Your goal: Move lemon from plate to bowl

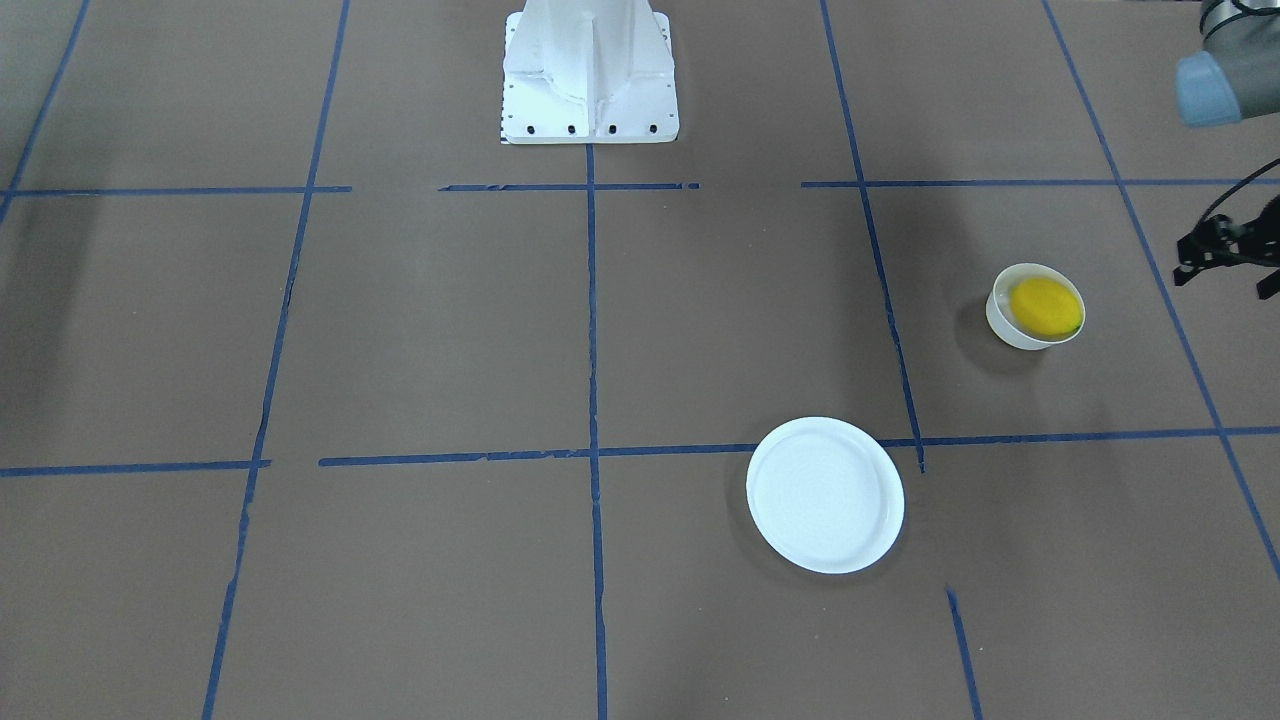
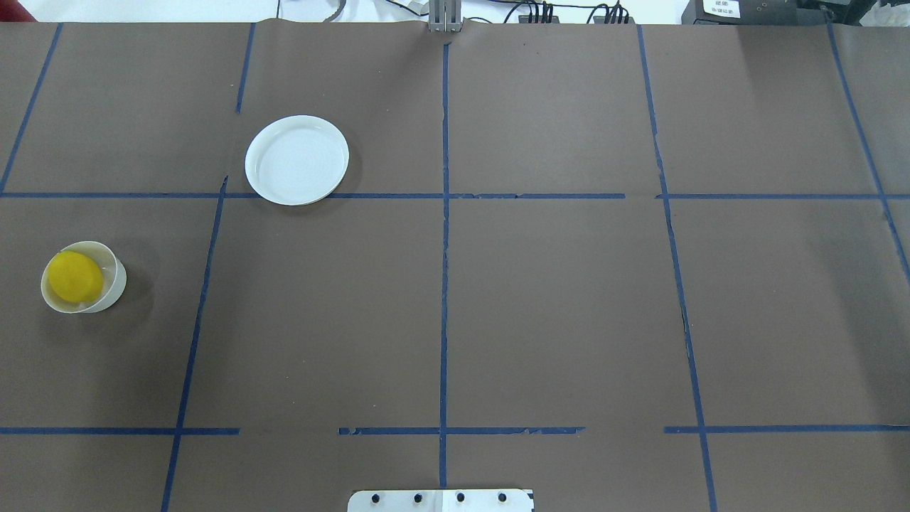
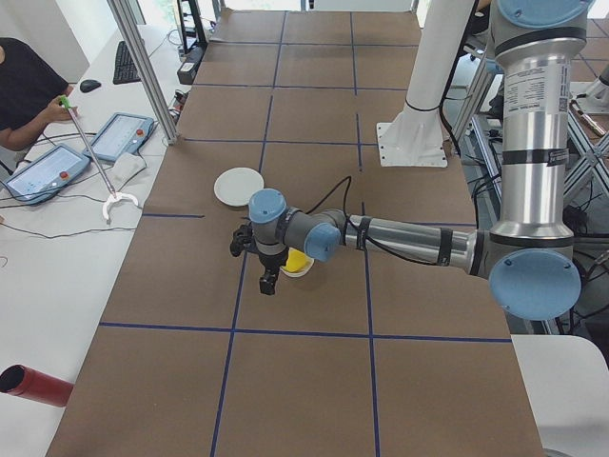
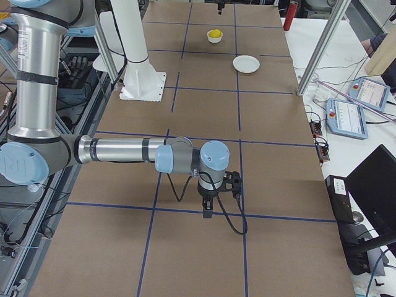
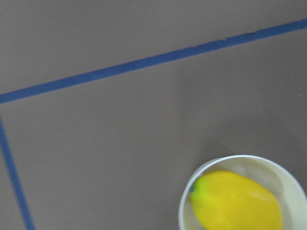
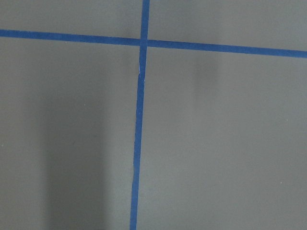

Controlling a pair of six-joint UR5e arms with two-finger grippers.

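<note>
One camera looks down from behind the robot (image 1: 590, 70); one faces it. Two watch from the ends of the table (image 2: 554, 306). Wrist cameras look down from close up. Five views share the bowl (image 2: 118, 283).

- lemon (image 1: 1044, 306): bright yellow skin, small dark green tip
- bowl (image 1: 1002, 322): plain white
- plate (image 1: 825, 495): white, faint concentric rings
- tabletop (image 1: 450, 330): matte brown
- tape lines (image 1: 592, 330): dark blue, laid as a rectangular grid

Nothing legible anywhere. White label (image 2: 721, 7) on a dark box (image 2: 764, 11) beyond the far table edge: print too small to make out. Printed sticker (image 3: 529, 90) on the silver tube of the left arm (image 3: 521, 190): lettering blurred. Tablet (image 3: 119, 136) on the side desk: screen content unreadable.
</note>
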